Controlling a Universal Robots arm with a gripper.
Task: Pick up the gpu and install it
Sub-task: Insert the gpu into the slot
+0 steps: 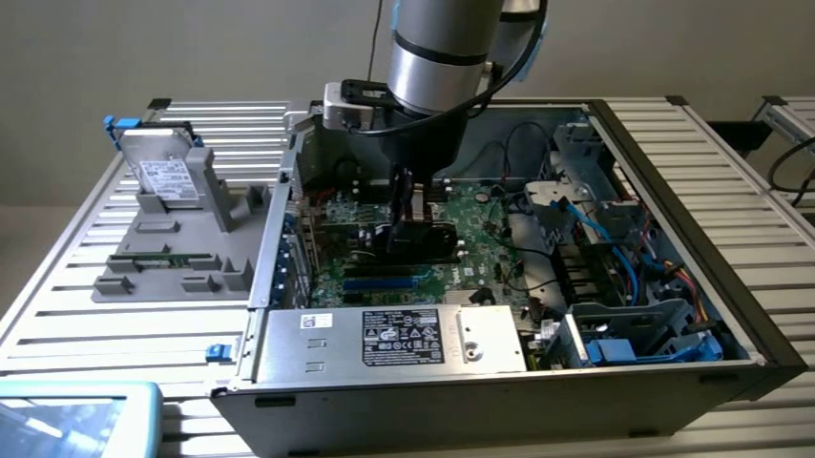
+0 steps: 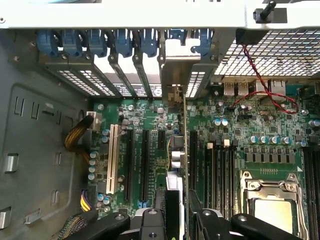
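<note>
Holding the gpu (image 1: 425, 243) on edge over the motherboard (image 2: 250, 125) slots, end effector (image 2: 182, 216) clamped on it; seating unconfirmed.

Green circuit-board motherboard (image 2: 240, 125) with black slots (image 2: 145, 160), one white slot (image 2: 111, 160), row of blue plastic clips (image 2: 120, 42), thin green gpu card (image 2: 186, 135) with silver bracket (image 2: 175, 75), black end effector (image 2: 177, 217), red-and-black twisted wire (image 2: 260, 80), yellow-and-black cable bundle (image 2: 80, 135), ribbed silver-grey table (image 1: 713, 153)
</note>
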